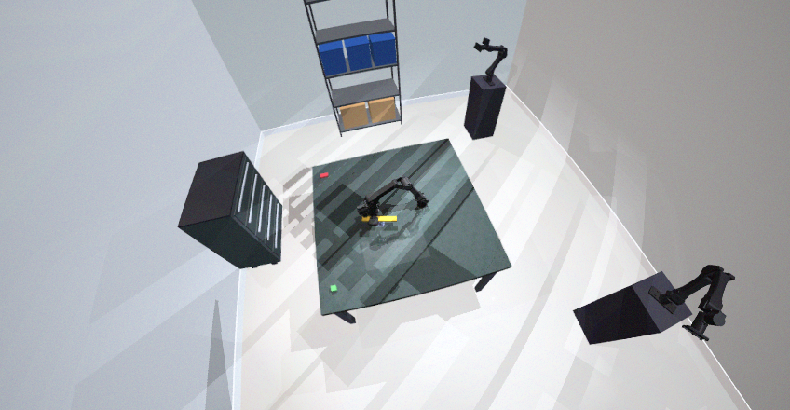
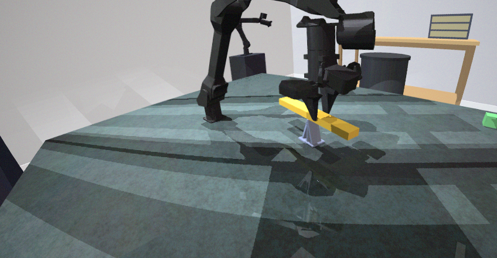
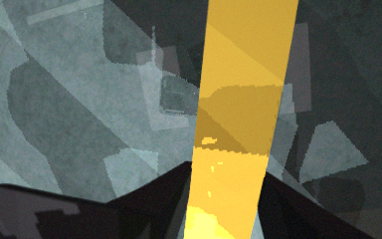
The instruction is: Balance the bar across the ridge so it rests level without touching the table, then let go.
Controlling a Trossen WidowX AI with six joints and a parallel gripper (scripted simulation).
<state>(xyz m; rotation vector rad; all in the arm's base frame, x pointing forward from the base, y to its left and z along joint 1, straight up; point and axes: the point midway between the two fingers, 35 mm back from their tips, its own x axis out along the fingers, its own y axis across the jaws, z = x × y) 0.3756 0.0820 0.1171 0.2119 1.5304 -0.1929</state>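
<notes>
The yellow bar lies across the top of the small grey ridge, near the middle of the table. In the exterior view it looks roughly level, and both ends are clear of the table top. My gripper points straight down and is shut on the bar near its middle, right above the ridge. In the wrist view the bar runs up between the two dark fingers and hides the ridge.
The arm's base stands behind the ridge on the dark green table. A green block and a red block lie near the table's corners. A drawer cabinet and a shelf stand on the floor.
</notes>
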